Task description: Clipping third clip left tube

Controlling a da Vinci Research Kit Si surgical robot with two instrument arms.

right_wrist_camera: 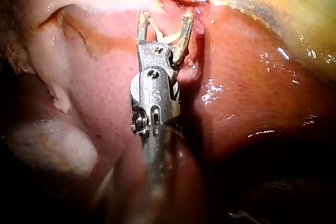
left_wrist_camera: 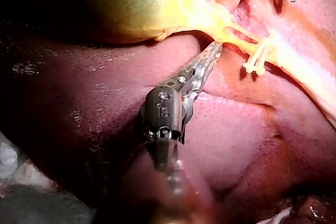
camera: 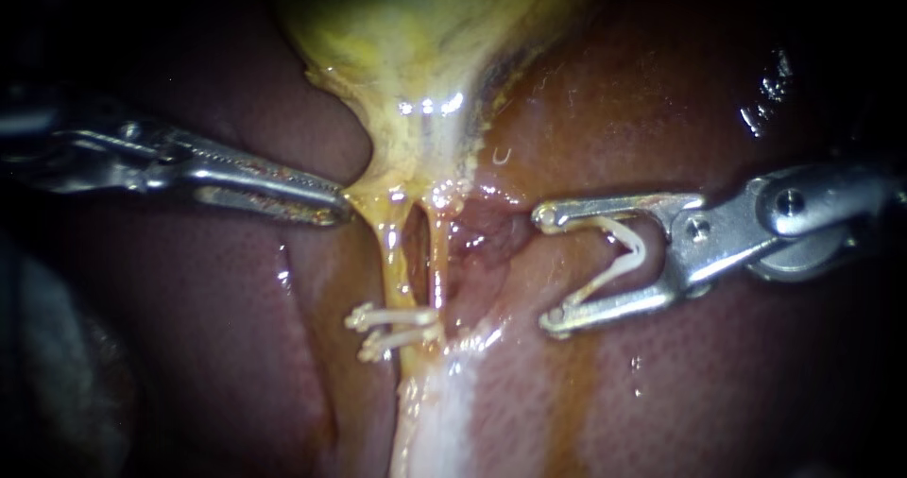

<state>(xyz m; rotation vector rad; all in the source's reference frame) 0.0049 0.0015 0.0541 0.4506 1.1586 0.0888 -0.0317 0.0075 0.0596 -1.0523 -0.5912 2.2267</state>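
The yellow-green gallbladder (camera: 425,25) narrows into two thin tubes, the left tube (camera: 392,251) and the right tube (camera: 439,261). Two white clips (camera: 395,329) sit side by side across the lower left tube. My left instrument (camera: 335,209) comes in from the left, its jaws shut on yellow tissue at the gallbladder's neck beside the top of the left tube; the left wrist view shows its tip (left_wrist_camera: 211,56) at that tissue. My right instrument (camera: 550,268) stands to the right of both tubes, apart from them. Its jaws are wide apart and carry an open white clip (camera: 619,251).
Red-brown liver (camera: 718,393) surrounds the tubes on both sides. A pale white band of tissue (camera: 439,421) runs down below the clips. A raw pink pocket (camera: 482,232) lies between the right tube and my right instrument.
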